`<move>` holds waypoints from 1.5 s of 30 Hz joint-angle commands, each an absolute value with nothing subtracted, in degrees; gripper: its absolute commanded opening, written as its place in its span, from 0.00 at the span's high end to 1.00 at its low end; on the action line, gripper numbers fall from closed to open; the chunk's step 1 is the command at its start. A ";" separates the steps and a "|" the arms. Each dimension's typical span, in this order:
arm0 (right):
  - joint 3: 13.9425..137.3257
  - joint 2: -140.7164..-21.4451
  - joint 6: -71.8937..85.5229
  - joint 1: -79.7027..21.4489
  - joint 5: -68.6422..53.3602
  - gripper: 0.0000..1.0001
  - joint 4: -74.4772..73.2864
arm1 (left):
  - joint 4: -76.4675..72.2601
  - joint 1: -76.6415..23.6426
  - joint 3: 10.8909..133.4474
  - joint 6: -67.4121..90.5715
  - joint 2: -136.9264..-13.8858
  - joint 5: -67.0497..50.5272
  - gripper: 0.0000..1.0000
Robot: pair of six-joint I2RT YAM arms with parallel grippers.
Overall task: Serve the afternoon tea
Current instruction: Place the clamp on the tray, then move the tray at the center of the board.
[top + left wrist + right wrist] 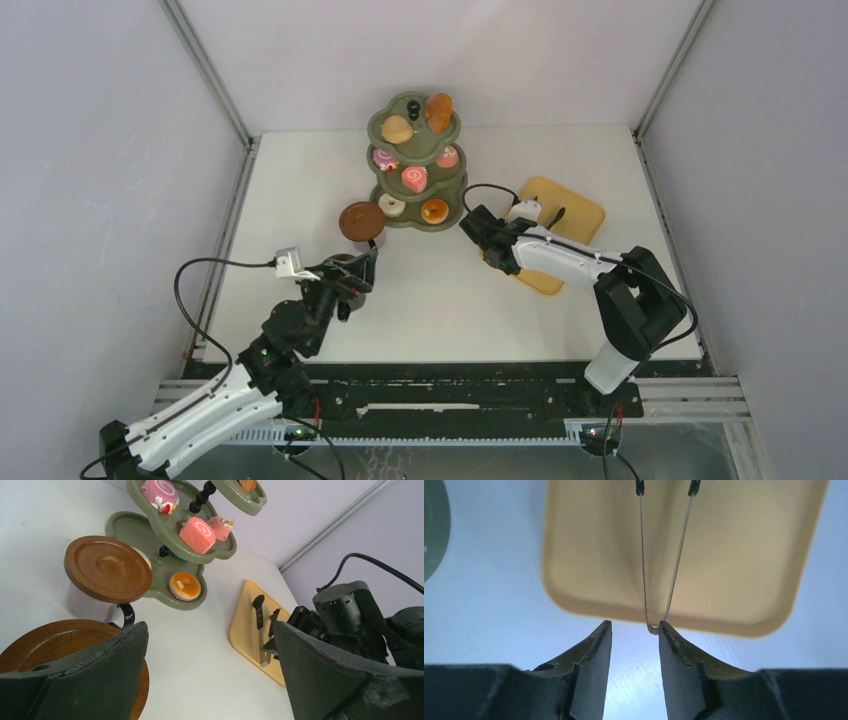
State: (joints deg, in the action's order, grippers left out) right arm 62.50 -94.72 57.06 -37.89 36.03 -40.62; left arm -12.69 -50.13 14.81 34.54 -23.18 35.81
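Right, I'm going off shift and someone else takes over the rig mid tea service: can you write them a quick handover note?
Left tool: wide open, empty, over a brown-lidded cup.
Right tool: open, straddling the bend of the tongs, not clamped; they lie on the yellow tray.
Second lidded cup sits beside the stand.
Done: cakes, donuts and buns are on the tiers.
Left: likely handling the lidded cups.

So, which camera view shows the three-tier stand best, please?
The top external view: it shows the whole olive-green stand, all three tiers and the black knob. The left wrist view crops the top tier; the right wrist view catches only a green sliver.
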 commanded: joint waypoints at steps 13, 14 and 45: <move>55.35 -92.60 65.94 -42.21 38.06 0.62 -41.97 | -14.70 -50.36 16.52 35.07 -22.45 35.86 0.01; 55.24 -92.64 66.11 -42.26 38.06 0.63 -41.97 | -14.82 -50.36 16.44 35.13 -22.68 35.86 0.01; 42.39 -87.05 74.12 -28.27 28.25 0.99 -33.74 | -15.65 -50.36 16.08 34.55 -23.22 36.23 0.01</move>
State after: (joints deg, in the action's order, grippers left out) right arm 44.38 -87.33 72.66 -31.00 29.85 -35.00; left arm -13.15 -50.13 14.81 34.68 -23.09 35.83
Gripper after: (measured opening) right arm 0.017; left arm 0.994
